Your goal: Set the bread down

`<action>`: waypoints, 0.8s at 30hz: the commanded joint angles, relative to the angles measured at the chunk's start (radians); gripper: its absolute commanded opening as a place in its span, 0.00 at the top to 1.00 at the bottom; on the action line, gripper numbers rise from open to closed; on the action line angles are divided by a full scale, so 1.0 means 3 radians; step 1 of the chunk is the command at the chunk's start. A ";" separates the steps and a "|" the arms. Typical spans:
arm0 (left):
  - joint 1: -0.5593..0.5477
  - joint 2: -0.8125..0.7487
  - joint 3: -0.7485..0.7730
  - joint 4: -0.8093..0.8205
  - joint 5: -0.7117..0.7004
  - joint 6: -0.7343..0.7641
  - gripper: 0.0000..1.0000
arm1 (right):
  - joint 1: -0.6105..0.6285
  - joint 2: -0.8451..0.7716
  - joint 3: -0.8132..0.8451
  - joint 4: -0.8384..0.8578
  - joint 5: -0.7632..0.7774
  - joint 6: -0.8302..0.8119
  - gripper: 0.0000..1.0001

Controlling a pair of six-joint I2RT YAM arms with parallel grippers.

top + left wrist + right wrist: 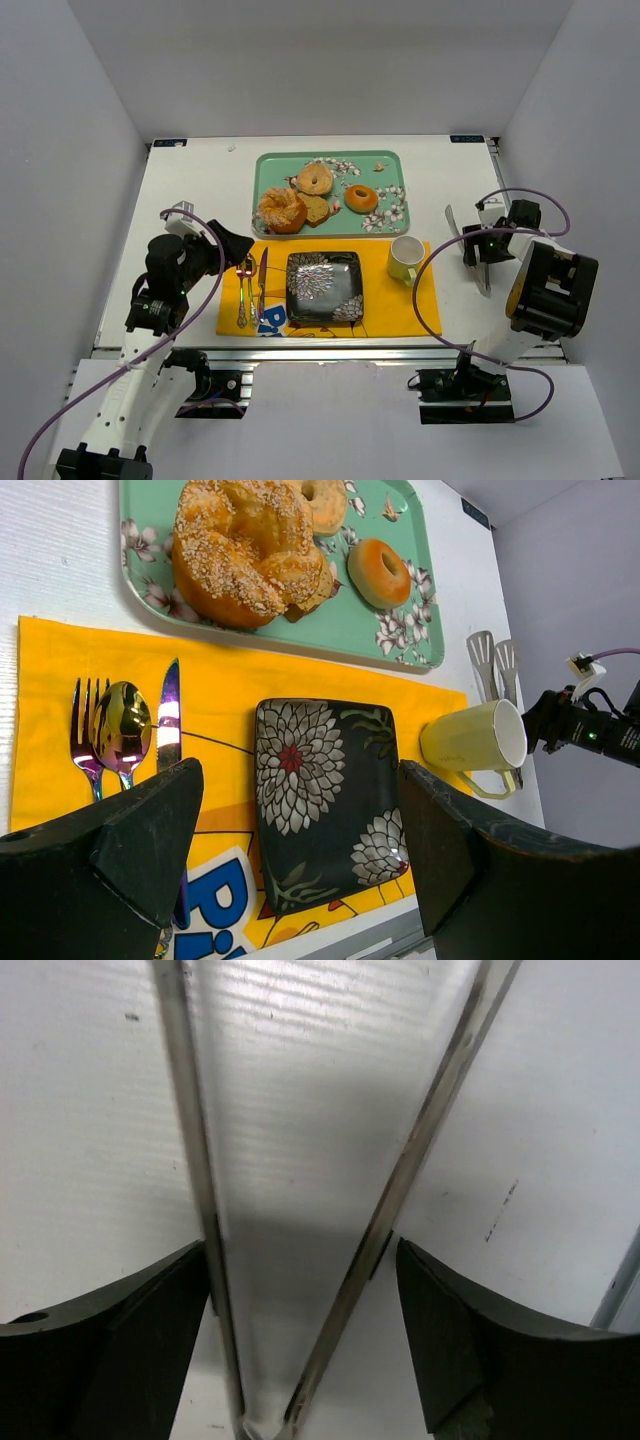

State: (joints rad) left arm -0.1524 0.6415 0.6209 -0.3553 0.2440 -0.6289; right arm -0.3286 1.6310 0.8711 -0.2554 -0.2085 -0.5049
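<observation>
on the tray [262, 165] lie doughnut ring [361, 198] and wedge slice [318, 210].

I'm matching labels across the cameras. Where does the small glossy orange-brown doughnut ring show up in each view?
Top external: the doughnut ring sits above centre, on the right part of the teal tray.
Left wrist: the doughnut ring is near the top, right of centre, on the same tray.
Right wrist: not in it.
Shared landmark: the yellow mug is below and right of the ring in both of those views.
</observation>
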 commanded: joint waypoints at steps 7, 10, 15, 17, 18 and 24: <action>0.0017 0.0015 0.0088 0.0116 0.0000 -0.0016 0.12 | 0.0037 0.0117 -0.0015 0.0182 0.0041 -0.0112 0.52; 0.0017 0.0025 0.0109 0.0126 0.0015 -0.0021 0.12 | 0.0032 0.0005 -0.0005 0.0120 0.0005 -0.0142 0.78; 0.0017 0.0030 0.0150 0.0141 0.0036 -0.0021 0.12 | 0.0042 -0.0354 0.0362 -0.0226 -0.0506 0.0041 0.98; 0.0017 0.0035 0.0150 0.0167 0.0051 -0.0031 0.12 | 0.0113 -0.0410 0.0603 -0.0385 -0.0772 0.0204 0.96; 0.0017 0.0040 0.0145 0.0182 0.0066 -0.0036 0.12 | 0.0149 -0.0415 0.0842 -0.0457 -0.0833 0.0266 0.93; 0.0017 0.0045 0.0144 0.0233 0.0112 -0.0077 0.12 | 0.0716 -0.0364 0.1406 -0.0647 -0.1115 0.0614 0.74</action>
State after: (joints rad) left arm -0.1524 0.6579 0.6220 -0.3084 0.2562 -0.6449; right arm -0.1978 1.5532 1.2373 -0.4004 -0.4404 -0.3943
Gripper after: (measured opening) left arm 0.875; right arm 0.243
